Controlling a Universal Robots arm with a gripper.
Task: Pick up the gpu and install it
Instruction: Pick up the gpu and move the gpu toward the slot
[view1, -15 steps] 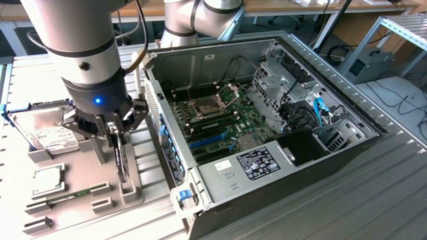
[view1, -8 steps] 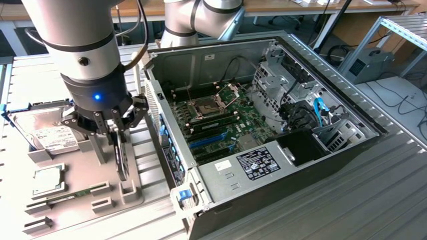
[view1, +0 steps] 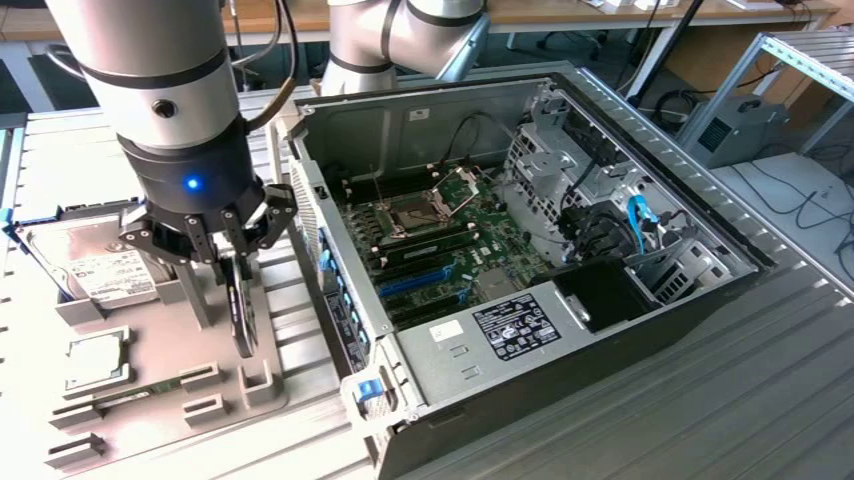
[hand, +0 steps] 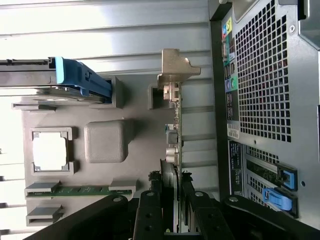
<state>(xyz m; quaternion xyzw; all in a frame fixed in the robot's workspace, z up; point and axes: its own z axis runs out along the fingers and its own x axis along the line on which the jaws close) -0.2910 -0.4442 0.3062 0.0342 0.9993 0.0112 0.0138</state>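
The gpu (view1: 244, 312) hangs edge-on, a thin card with a dark round fan, just over the grey holder tray (view1: 274, 385) at the exterior view's left. My gripper (view1: 230, 262) is shut on its upper edge, fingers on either face. In the wrist view the gpu (hand: 174, 132) runs away from the gripper (hand: 170, 189), and its silver bracket (hand: 176, 70) is at the far end. Whether the card's lower edge still touches the tray I cannot tell. The open computer case (view1: 441, 110) lies just beside it, toward the exterior view's right, with blue card slots (view1: 420, 282) on the motherboard.
On the tray lie a silver hard drive (view1: 94, 265) (hand: 30, 72), a square processor (view1: 100, 355) (hand: 50, 151) and a narrow green memory stick (view1: 123, 397) (hand: 80, 190). The case's perforated rear panel (hand: 262, 75) stands close beside the card. A labelled power supply (view1: 514, 325) fills the case's near corner.
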